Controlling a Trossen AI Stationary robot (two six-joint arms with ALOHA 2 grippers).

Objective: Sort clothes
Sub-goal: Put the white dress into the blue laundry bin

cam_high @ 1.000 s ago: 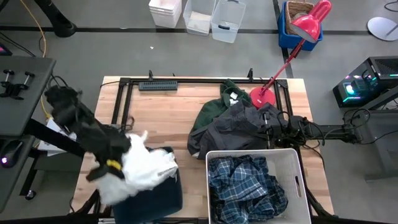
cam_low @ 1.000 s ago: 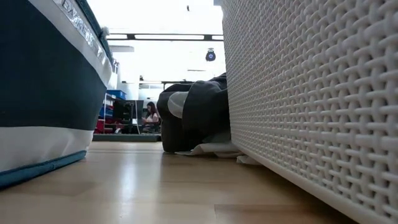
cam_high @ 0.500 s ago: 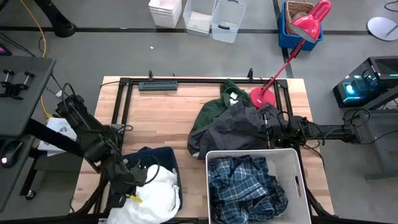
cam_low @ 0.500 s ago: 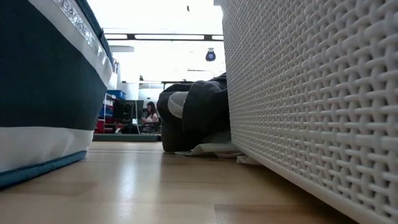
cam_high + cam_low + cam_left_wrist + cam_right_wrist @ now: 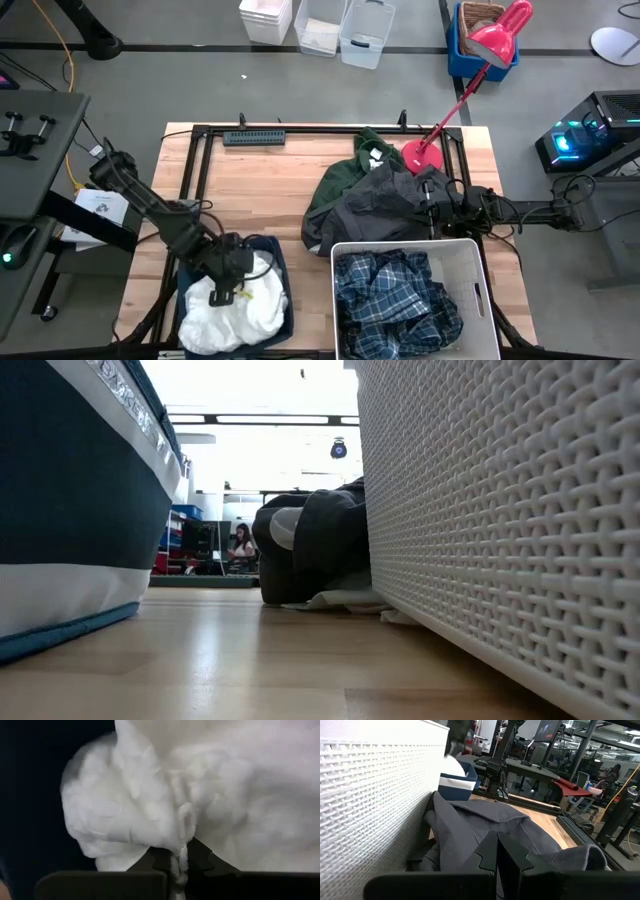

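Note:
A heap of white cloth lies in the navy bin at the near left. My left gripper is over it, shut on a fold of it. The blue-and-white plaid shirt lies in the white bin. The dark green hoodie and the dark grey jacket lie heaped on the table behind that bin. My right gripper is shut at the jacket's right edge, with the jacket spread before it. I cannot tell whether it touches the jacket. My left gripper pinches a thin raised fold of the white cloth between its two fingers, coming from above and slanting down into the navy bin. The rest of the cloth lies bunched in the bin, slack.
A red desk lamp stands at the far right of the table, and a black power strip lies at the far edge. A black frame runs along the table's far part. The white bin's woven wall and the navy bin flank bare wood.
My left gripper has carried the white cloth from high above the navy bin's left side down into the bin, first toward the near edge, then back a little toward the far right. The cloth, which hung bunched under the gripper, now lies heaped inside the bin.

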